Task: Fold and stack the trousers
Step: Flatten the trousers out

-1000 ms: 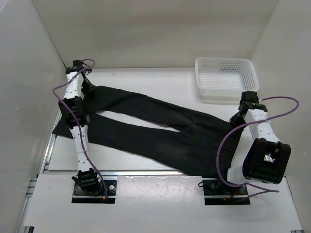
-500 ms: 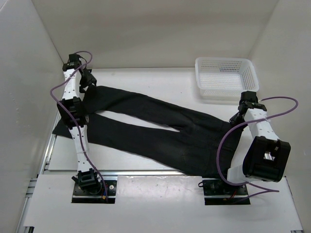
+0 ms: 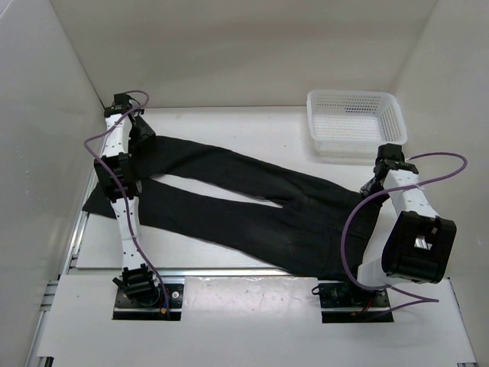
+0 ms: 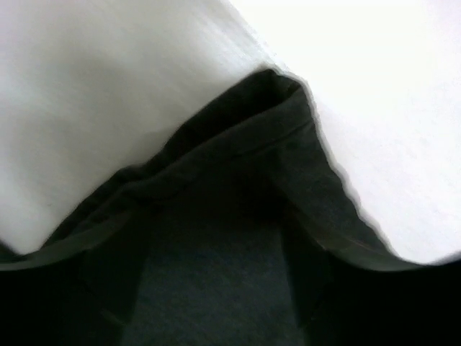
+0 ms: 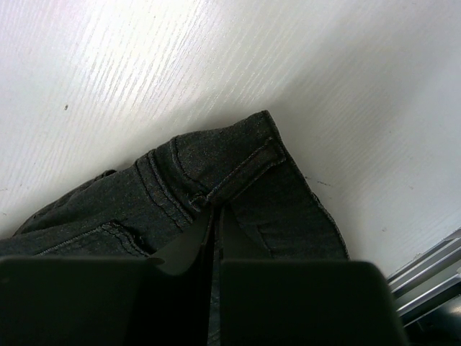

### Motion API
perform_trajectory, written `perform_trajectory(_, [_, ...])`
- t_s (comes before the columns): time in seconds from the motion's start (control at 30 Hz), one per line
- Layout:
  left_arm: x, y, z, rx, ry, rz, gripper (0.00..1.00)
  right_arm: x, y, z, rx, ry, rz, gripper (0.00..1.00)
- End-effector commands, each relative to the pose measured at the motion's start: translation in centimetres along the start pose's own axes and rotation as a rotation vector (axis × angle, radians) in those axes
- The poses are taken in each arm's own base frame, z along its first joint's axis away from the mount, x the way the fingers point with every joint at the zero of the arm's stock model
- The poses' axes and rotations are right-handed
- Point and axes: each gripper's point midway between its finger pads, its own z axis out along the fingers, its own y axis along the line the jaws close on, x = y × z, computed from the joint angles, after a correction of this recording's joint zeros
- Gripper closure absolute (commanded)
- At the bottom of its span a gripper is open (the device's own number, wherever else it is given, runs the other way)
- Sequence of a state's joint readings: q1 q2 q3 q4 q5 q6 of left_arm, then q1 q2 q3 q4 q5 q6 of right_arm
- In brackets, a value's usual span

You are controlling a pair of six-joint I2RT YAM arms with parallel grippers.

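Note:
The black trousers (image 3: 252,206) lie spread across the table, legs to the left and waist at the right. My left gripper (image 3: 140,136) hovers at the far leg's hem. In the left wrist view its two dark fingers (image 4: 115,281) stand apart, with the leg fabric (image 4: 238,166) under and between them and the hem corner just ahead. My right gripper (image 3: 377,183) sits at the waist's right corner. In the right wrist view this gripper (image 5: 216,223) is shut on a pinch of the waistband (image 5: 238,166) beside a belt loop.
A white mesh basket (image 3: 351,93) stands at the back right corner. The near leg's hem (image 3: 95,202) hangs over the table's left edge. White walls enclose the table on three sides. Purple cables loop off both arms.
The left gripper let go of the far leg's hem and opened, drew back toward the far wall, then came back over the hem. The right arm stayed still.

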State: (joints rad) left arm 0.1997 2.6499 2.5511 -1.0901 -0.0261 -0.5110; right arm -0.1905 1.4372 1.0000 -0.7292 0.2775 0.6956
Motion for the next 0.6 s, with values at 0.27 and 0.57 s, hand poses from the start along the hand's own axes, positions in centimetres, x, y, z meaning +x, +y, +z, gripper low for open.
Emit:
perform_trajectory(0.27, [-3.5,-1.6,-4.1,0.088,-0.102,0.016,0.9,-1.0,0.0,0.1,0.015,-0.016,-0.008,1.0])
perform_trajectory(0.57, [-9.8,-4.1,-11.1,0.18,-0.354,-0.023,0.9,-1.1,-0.3,0.4,0.038,-0.022,-0.011,1.0])
